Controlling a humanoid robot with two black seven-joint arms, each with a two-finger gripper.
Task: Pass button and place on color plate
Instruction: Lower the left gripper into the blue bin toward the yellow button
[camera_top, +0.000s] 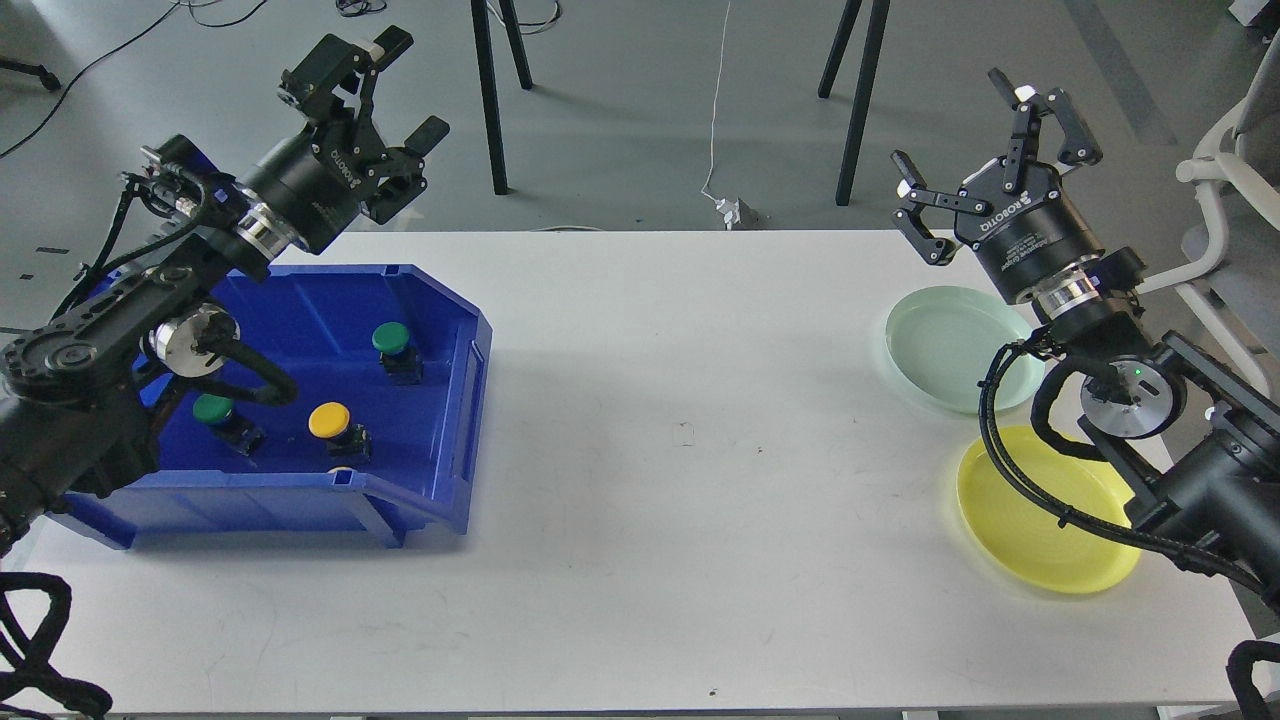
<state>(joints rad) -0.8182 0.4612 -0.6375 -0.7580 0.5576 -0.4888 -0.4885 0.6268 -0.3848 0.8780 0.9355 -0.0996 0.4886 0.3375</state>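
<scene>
Yellow plate (1040, 535), left gripper (412, 88) (marked ROBOTIQ), right gripper (975, 135) likewise

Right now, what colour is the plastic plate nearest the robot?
Yellow: the round plastic plate shows best in the head view.

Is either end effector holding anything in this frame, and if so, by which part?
Nothing is held. The left end effector and right end effector are both open and empty; the three buttons sit in the blue bin.
</scene>
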